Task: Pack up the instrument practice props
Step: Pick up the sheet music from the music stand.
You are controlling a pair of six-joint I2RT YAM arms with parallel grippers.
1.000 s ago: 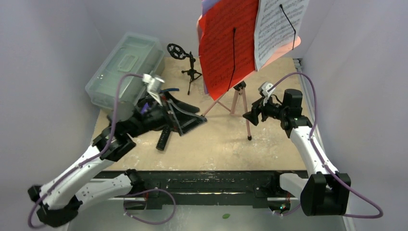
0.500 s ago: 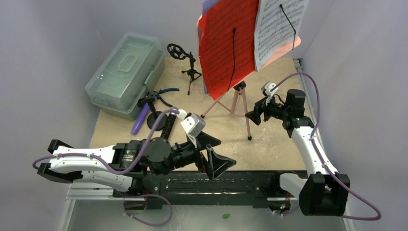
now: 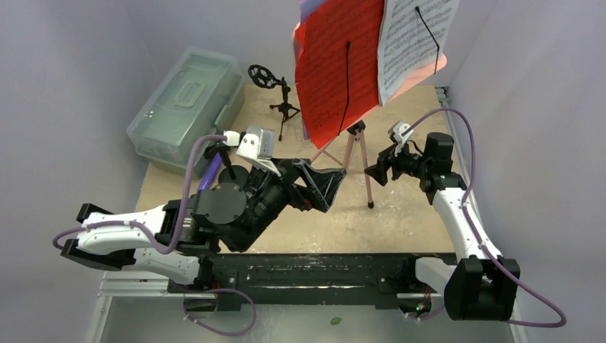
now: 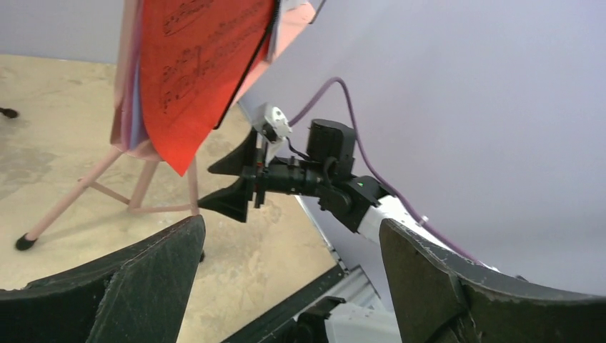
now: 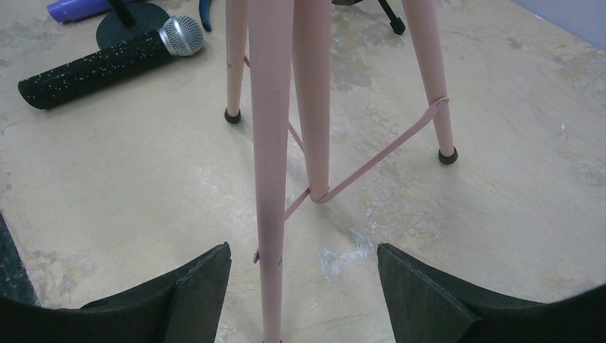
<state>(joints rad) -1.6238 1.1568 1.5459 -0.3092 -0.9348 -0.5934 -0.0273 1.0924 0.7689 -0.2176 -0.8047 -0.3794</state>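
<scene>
The pink music rack stands mid-table on tripod legs (image 3: pixel 355 151), holding a red page (image 3: pixel 336 64), a white page (image 3: pixel 414 43) and a lilac page behind them. My left gripper (image 3: pixel 334 187) hovers open and empty just left of the legs, facing the red page (image 4: pixel 200 64) and the right gripper (image 4: pixel 232 182). My right gripper (image 3: pixel 373 171) is open, with one pink leg (image 5: pixel 271 179) standing between its fingers, untouched. A black-silver microphone (image 5: pixel 107 68) and a purple microphone (image 3: pixel 209 175) lie on the left. A black mic tripod (image 3: pixel 280 96) stands at the back.
A clear greenish case (image 3: pixel 187 107) sits closed at the back left. Blue-handled pliers (image 5: pixel 205 14) lie by a round black base (image 5: pixel 132 18). Grey walls enclose the table on the left, back and right.
My left arm left the microphones at the left, swung to the near edge, then came up beside the rack's legs, jaws open throughout. The right arm has barely moved.
</scene>
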